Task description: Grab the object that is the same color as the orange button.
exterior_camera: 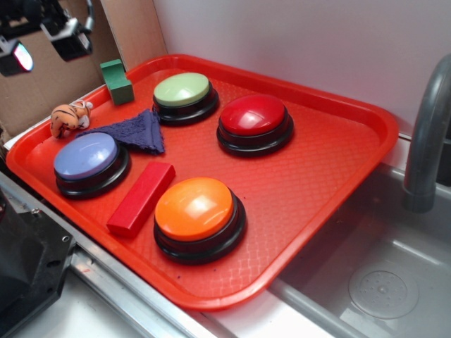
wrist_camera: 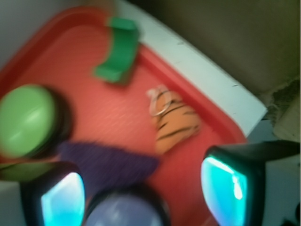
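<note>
The object, a tiny orange striped plush tiger (exterior_camera: 68,117), lies on the left rim of the red tray (exterior_camera: 331,169). In the wrist view the tiger (wrist_camera: 175,121) sits ahead of my fingers, a little right of centre. The orange button (exterior_camera: 195,210) stands at the tray's near edge. My gripper (exterior_camera: 44,44) hangs high at the top left, above and apart from the tiger. It is open (wrist_camera: 143,195), with nothing between the fingers; the wrist view is blurred.
On the tray are a green button (exterior_camera: 182,91), a red button (exterior_camera: 254,118), a blue button (exterior_camera: 87,158), a red block (exterior_camera: 141,198), a purple cloth (exterior_camera: 135,131) and a green block (exterior_camera: 116,82). A sink (exterior_camera: 373,267) with a grey faucet (exterior_camera: 426,134) lies to the right.
</note>
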Motion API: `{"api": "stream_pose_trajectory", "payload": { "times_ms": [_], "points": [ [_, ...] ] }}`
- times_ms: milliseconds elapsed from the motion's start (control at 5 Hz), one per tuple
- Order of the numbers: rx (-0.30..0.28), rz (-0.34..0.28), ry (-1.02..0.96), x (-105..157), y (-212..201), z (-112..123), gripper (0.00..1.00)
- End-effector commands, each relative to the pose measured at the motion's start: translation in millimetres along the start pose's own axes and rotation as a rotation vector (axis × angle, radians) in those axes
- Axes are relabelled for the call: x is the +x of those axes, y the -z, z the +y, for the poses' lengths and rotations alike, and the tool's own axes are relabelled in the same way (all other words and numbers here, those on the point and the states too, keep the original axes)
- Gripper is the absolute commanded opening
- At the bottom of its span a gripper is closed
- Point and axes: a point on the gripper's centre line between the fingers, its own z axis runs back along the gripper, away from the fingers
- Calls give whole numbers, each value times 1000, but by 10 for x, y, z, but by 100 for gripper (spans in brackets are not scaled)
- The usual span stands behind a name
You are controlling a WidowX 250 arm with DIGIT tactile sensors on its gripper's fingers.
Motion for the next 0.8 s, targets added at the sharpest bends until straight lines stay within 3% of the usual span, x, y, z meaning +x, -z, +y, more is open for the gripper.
{"api": "stream_pose_trajectory", "payload": {
  "times_ms": [0,200,600],
  "points": [
    [110,-65,-106,164,262,243,100],
    [146,-60,-103,147,440,279,100],
    [110,14,-70,141,672,322,100]
  ]
}}
